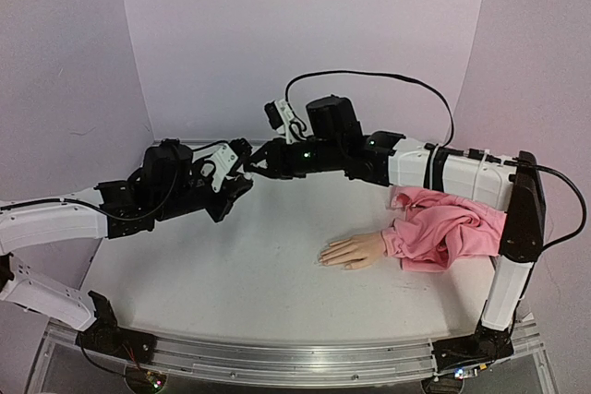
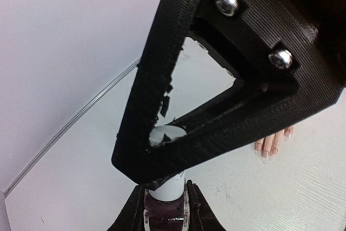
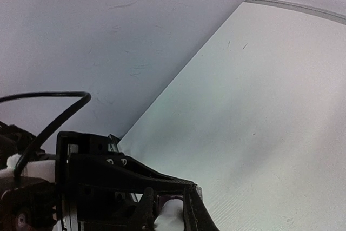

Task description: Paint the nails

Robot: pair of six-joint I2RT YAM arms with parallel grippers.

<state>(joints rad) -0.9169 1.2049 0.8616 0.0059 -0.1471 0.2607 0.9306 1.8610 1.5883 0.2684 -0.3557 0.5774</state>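
Mannequin hand (image 1: 355, 250): flat on the surface (image 1: 231, 265), palm down, fingertips pointing left in the top view.
Nails (image 2: 265, 153): at that hand's fingertips, pale in the left wrist view; too small to judge further.
Pink sleeve (image 1: 443, 228): bunched at the hand's wrist end, on its right.
Left tool (image 1: 242, 171): back and left of the hand, well apart from it; clamped on a polish bottle (image 2: 165, 219) of dark glass.
Right tool (image 1: 259, 161): same spot, tip to tip with the left tool; closed on the bottle's white cap (image 2: 165, 189).
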